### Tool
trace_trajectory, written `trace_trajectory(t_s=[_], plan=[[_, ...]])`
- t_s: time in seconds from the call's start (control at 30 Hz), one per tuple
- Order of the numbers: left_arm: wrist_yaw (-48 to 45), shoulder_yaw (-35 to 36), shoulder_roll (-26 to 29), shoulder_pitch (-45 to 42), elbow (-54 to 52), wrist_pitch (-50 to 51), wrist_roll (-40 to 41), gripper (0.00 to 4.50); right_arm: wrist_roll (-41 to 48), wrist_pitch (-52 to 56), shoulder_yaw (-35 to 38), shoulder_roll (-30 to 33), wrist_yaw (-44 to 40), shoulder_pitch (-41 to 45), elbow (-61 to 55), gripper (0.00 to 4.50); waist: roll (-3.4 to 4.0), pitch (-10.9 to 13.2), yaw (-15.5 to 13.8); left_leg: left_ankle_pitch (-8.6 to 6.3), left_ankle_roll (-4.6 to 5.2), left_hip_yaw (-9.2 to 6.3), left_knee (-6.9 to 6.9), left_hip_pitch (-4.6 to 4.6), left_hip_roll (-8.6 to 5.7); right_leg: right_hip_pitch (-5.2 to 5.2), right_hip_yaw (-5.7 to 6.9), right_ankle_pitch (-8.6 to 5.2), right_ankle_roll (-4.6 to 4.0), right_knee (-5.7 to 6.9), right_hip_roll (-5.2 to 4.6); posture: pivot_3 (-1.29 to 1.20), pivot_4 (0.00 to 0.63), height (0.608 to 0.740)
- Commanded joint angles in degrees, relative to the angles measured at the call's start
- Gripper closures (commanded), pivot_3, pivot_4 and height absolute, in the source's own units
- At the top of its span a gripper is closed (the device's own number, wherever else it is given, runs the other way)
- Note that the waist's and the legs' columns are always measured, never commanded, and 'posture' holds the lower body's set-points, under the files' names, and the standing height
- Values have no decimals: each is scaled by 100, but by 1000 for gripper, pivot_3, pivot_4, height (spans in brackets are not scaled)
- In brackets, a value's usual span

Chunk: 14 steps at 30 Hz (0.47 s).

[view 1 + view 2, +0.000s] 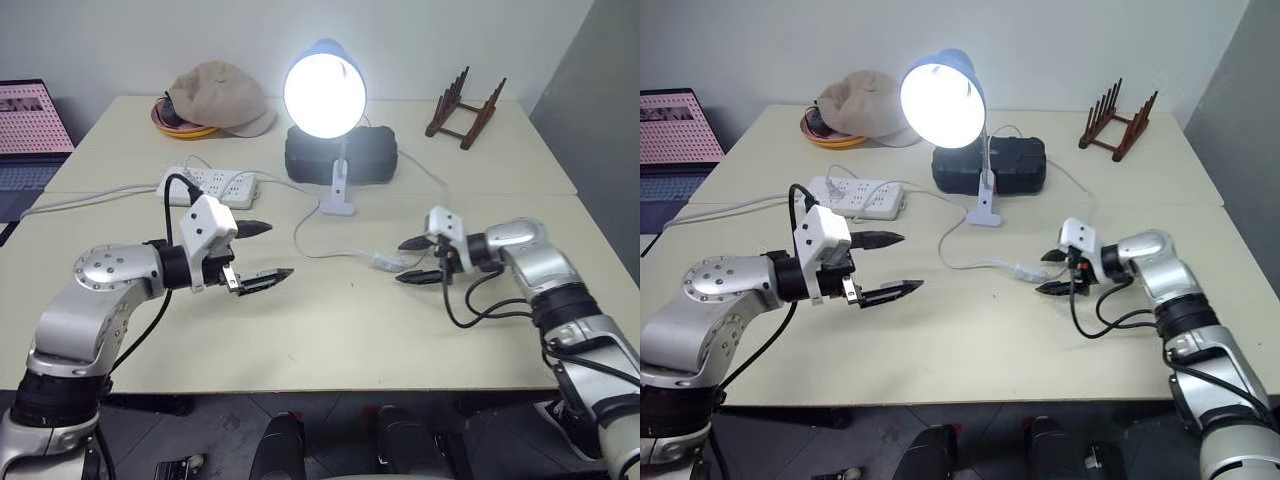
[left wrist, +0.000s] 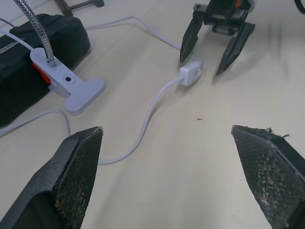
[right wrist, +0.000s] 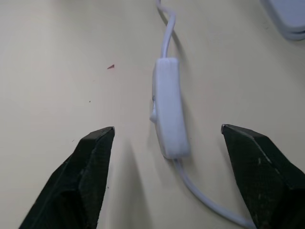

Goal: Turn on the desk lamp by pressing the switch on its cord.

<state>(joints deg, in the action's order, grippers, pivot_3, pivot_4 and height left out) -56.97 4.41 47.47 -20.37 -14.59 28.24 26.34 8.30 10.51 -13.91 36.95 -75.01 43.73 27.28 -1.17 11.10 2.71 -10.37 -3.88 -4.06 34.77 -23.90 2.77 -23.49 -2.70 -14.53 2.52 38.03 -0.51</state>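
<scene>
Item: desk lamp (image 1: 324,92), clipped near the table's (image 1: 330,340) middle in front of a black case (image 1: 340,158), bulb lit and glaring, so the task reads as achieved. Item: switch (image 3: 168,112), lying flat on the table on the cord (image 2: 143,129), which runs back to the lamp's white clip (image 2: 71,88). Item: right gripper (image 1: 420,260), jaws wide and empty, standing astride the switch without touching it. Item: left gripper (image 1: 262,252), jaws wide, empty, well apart from the cord, over bare table. Handling note: the remaining step is judged to be a clean withdrawal; the right gripper should lift straight off so neither finger snags the cord or rocks the switch back off. Also present: power strip (image 1: 210,185), cap (image 1: 220,98) on a dish, wooden rack (image 1: 465,110), laptop (image 1: 30,125) cut off at the edge. Obscured: the rocker's position is too small to read; the bulb's glare hides the shade's inside; the cord's far end goes out of sight behind the case.
</scene>
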Motion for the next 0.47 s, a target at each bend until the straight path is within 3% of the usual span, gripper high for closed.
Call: trace_trajectory(t_s=[0.03, 0.3, 0.47], plan=[[-166, -27, 168, -37, 211, -243, -209, 0, 278, 478, 327, 341, -87, -349, -1087, 68, 0, 0, 1, 0, 0, 0, -1, -1, 0, 0, 0, 0, 0, 0, 0, 0, 150, 740], [-386, -136, 529, -418, 1031, -445, -689, 0, 1047, 1979, 1515, 977, 723, -1627, -3419, 68, 7, 4, -12, 0, 0, 0, 3, -1, 0, -3, 0, -2, -4, 3, 0, 0, 150, 740], [-505, -87, 637, -483, 987, -412, -691, 0, 1359, 2398, 2136, 885, 1385, -2090, -3831, 68, 6, 4, -1, 0, 0, 3, 7, 0, 0, -1, -4, -5, -8, 3, -2, 0, 150, 740]])
